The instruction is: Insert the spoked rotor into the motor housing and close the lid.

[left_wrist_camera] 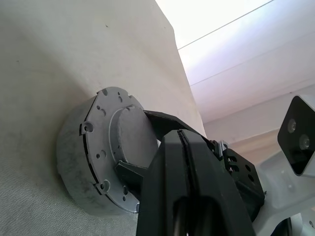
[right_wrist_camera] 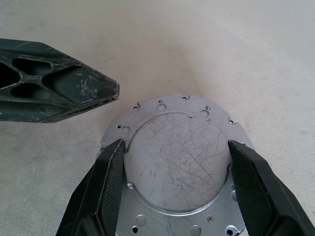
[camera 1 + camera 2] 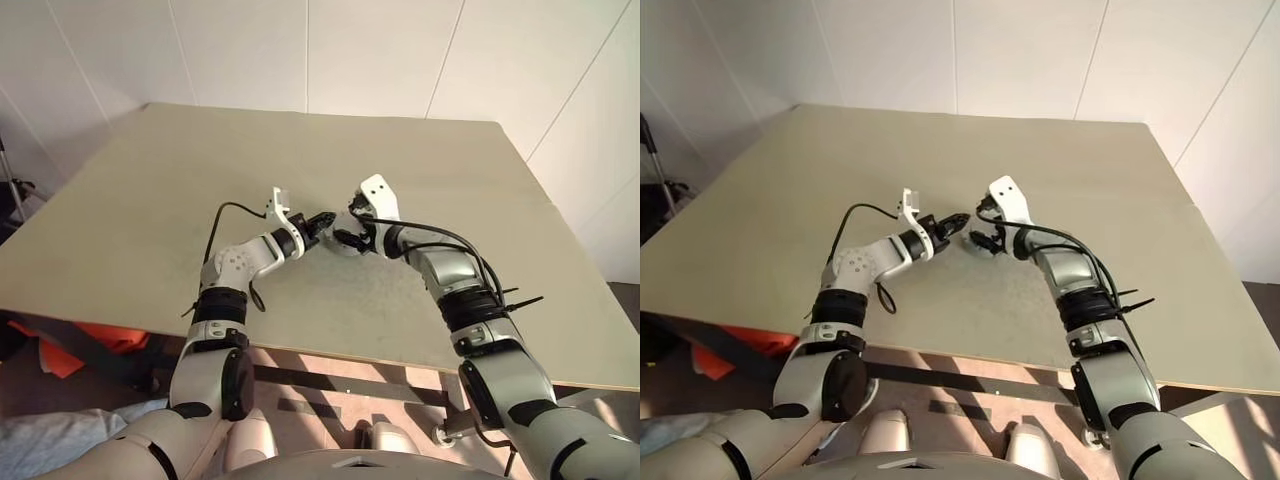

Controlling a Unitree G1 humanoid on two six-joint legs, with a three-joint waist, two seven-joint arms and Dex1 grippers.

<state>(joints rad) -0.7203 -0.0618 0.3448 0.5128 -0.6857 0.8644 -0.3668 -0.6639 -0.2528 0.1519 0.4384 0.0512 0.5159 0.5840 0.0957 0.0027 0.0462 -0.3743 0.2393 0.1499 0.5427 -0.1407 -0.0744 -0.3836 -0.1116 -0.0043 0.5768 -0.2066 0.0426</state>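
The right gripper [image 2: 174,189] clamped the lid [image 2: 178,160] on the motor housing [image 1: 81,164]; beside the lid, the closed left gripper [image 2: 101,96] needed to press squarely.

In the head views, the motor housing [image 3: 347,240] is mostly hidden behind the right gripper [image 3: 345,228], and its details are too small to be read. In the right wrist view, the lid [image 2: 177,157] is cut off by the picture's edge. The rotor and coils inside the housing are covered by the lid.
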